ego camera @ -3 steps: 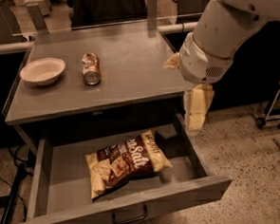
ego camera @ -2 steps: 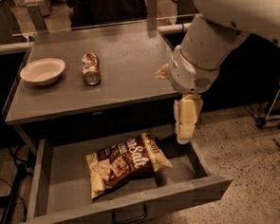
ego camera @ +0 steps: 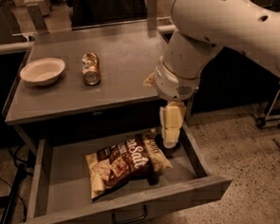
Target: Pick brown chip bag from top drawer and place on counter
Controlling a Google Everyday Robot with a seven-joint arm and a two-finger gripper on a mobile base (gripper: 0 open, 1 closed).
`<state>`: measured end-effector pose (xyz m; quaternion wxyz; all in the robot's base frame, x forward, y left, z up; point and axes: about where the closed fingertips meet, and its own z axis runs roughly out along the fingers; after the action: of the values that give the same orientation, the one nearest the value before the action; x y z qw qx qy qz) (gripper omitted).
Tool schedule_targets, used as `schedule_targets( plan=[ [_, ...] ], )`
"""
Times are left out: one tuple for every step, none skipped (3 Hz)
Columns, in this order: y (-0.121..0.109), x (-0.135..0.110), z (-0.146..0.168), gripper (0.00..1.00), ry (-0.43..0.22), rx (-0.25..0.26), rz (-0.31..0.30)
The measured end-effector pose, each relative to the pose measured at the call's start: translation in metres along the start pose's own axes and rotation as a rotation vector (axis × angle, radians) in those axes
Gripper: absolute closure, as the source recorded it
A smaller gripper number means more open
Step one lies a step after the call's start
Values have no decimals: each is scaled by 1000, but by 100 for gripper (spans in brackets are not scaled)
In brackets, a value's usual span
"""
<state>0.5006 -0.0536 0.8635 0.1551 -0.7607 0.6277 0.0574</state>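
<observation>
I have the gripper (ego camera: 171, 140) hanging point-down over the right end of the open drawer (ego camera: 44, 186), just right of the chip bag (ego camera: 126, 164) and above its far right corner. It looks close to the bag, but I cannot say it touches. Whether it is set wide or narrow I cannot tell from this angle; nothing hangs from it. The bag lies flat on the drawer floor, a little right of centre and turned at a slant, lettering up, well clear of the near wall and the handle (ego camera: 130, 218). The drawer is pulled fully toward me, which is why the arm (ego camera: 211, 28) can reach down from the right, past the counter (ego camera: 123, 72) edge, without fouling it. I judge this as the approach to the grasp: the bag is not yet picked. On the counter a crushed can (ego camera: 90, 68) and a pale bowl (ego camera: 42, 71) sit to the left, so its right half suits the put-down.
</observation>
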Motion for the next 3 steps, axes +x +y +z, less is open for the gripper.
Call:
schedule_targets(
  plan=[
    [5, -5, 32, 0, -10, -47, -15],
    [-4, 1, 80, 0, 8, -95, -25],
    [-4, 1, 80, 0, 8, -95, -25]
  ],
)
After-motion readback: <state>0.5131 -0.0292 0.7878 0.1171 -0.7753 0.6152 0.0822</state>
